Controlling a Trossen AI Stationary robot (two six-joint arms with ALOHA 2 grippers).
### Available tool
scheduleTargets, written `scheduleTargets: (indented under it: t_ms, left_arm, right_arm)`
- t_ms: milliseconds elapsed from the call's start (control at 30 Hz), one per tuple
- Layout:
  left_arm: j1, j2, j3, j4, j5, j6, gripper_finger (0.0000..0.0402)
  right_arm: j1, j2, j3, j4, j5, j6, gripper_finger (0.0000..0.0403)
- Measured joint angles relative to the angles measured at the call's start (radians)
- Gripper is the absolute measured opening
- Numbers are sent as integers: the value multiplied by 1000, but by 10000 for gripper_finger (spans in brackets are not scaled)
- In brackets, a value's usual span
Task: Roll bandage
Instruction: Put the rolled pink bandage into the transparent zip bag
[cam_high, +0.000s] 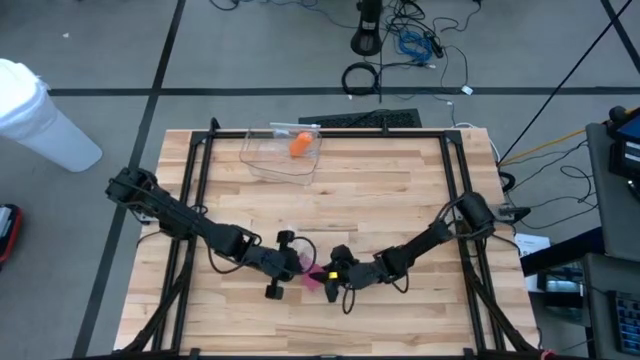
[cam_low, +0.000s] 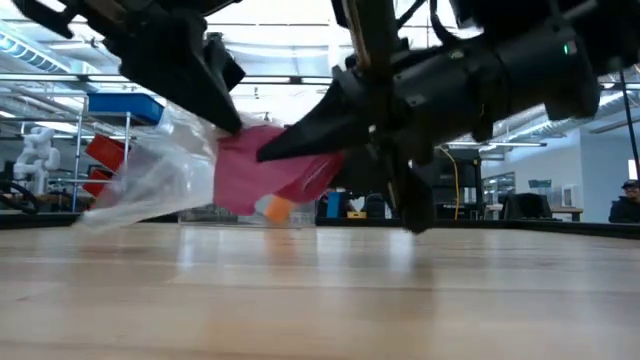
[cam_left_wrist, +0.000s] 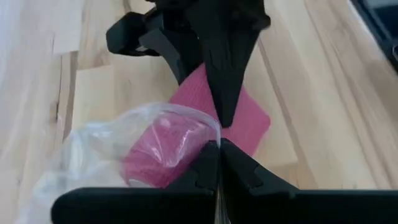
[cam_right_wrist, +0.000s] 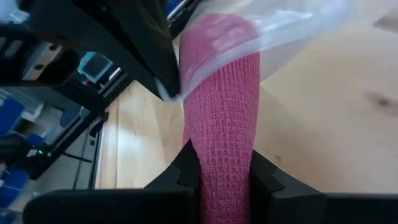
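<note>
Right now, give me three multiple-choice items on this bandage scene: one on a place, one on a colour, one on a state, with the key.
1. Where does the clear container with the orange object sit?
A. At the table's far edge
B. Between the grippers
C. On the floor

2. What colour is the bandage?
A. Blue
B. Pink
C. White

3. What does the right gripper do?
A. Hangs open above the table
B. Grips the clear container
C. Is shut on the bandage

Key: 1 A, the high view shows it far from both arms. 2 B, pink in every view. 3 C, its fingers clamp the strip, while the left gripper pinches the plastic bag around the roll.
</note>
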Motion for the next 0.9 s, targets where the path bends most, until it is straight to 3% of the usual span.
scheduleTargets:
  t_ms: [367, 500, 733, 900]
  left_arm:
    - [-56, -1, 1, -111, -52, 38, 10]
    - [-67, 0, 34, -141, -146, 57, 10]
    - [-108, 0, 116, -220, -165, 99, 10]
    - [-120, 0, 118, -219, -190, 105, 10]
  right_arm:
    - [6, 104, 0, 360, 129, -37, 54]
    - [12, 105, 0, 369, 150, -37, 54]
    - [69, 105, 1, 363, 379, -38, 54]
    - [86, 105, 2, 381, 419, -52, 54]
